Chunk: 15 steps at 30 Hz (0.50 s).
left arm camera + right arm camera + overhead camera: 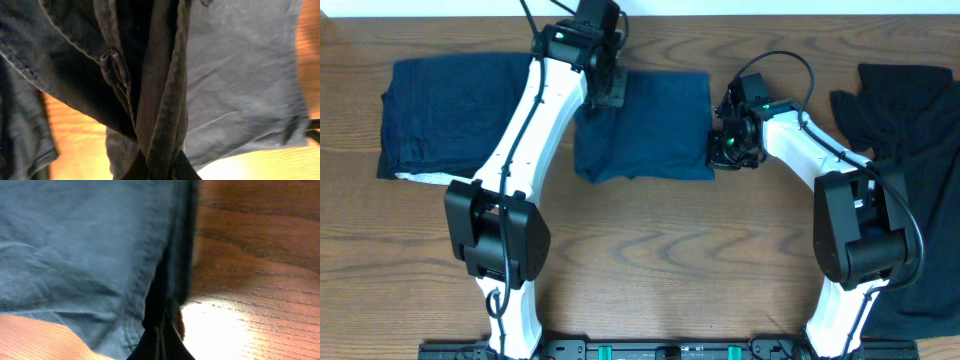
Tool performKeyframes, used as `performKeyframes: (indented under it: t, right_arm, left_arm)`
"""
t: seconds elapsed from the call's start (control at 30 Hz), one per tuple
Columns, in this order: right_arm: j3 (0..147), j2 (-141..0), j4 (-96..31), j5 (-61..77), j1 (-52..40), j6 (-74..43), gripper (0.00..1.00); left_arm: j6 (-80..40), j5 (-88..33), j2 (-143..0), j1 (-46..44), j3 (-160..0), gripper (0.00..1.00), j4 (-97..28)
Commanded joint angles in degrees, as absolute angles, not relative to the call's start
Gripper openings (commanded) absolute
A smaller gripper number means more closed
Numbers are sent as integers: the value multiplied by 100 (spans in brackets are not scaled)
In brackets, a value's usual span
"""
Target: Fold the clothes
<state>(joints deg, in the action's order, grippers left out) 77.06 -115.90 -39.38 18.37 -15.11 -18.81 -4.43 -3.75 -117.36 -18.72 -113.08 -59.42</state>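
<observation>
Clothes lie in three places along the counter, two navy and one black. The left navy garment sits at the far left as a flat, squared pile, so it looks finished. Whether that pile is one piece or more cannot be told from above.

The middle navy garment is already a compact rectangle and seems mid-fold. The left fingers are pinched tight on a bunched, seamed denim-like edge at its upper left corner. The right fingers are closed on its right-hand edge, with bare wood just beside them.

The black garment lies loose and rumpled at the far right, partly under the right arm, and appears not yet started.

By this reckoning one is done, one is in hand and one is left. Two arms are in view, both working on the middle piece.
</observation>
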Motion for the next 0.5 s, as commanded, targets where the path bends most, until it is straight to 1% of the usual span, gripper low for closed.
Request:
performKeyframes:
  t: [0.0, 0.1, 0.37, 0.47]
  right_arm:
    - [7752, -11638, -3927, 1820, -1546, -1791, 1]
    - [7752, -11638, -3924, 1820, -1546, -1791, 1]
    - [7767, -11638, -3920, 1848, -1544, -1754, 1]
    - [8136, -11535, -4401, 1717, -1406, -1490, 1]
  left_arm:
    - [-650, -733, -11889, -1975, -11461, 6, -5808]
    - [-917, -746, -12003, -2056, -11461, 6, -5680]
    - [-1002, -882, -12121, -2224, -11461, 6, -5406]
    - [-1000, -882, -12121, -2226, -11463, 6, -5411]
